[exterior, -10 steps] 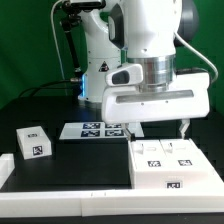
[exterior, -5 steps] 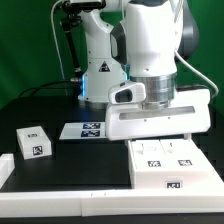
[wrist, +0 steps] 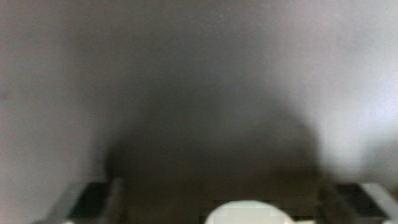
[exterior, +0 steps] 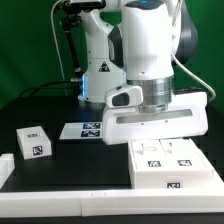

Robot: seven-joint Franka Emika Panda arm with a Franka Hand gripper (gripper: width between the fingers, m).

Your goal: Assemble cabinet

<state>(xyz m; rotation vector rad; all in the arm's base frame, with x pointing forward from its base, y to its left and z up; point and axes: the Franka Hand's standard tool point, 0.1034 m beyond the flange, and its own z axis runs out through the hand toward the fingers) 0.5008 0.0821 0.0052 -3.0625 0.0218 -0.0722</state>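
Note:
The cabinet (exterior: pixel 170 165) is a large white box with marker tags, lying at the front on the exterior view's right. A small white drawer block (exterior: pixel 33 143) with tags stands at the exterior view's left. My gripper (exterior: pixel 160 138) hangs right above the cabinet's far edge, and its wide white hand hides the fingertips. The wrist view is dark and blurred. There the gripper (wrist: pixel 217 205) shows two fingers (wrist: pixel 82 203) far apart at the picture's edge, with nothing between them but a blurred pale round spot (wrist: pixel 246 213). It holds nothing that I can see.
The marker board (exterior: pixel 92 128) lies flat behind the middle of the black table. A low white rail (exterior: pixel 60 205) runs along the front, and a white block (exterior: pixel 5 166) sits at the exterior view's left edge. The robot's base (exterior: pixel 100 75) stands at the back.
The gripper has come down and a little to the exterior view's left, onto the cabinet's far edge. The finger that hung free one second ago is now hidden. Nothing else moved.

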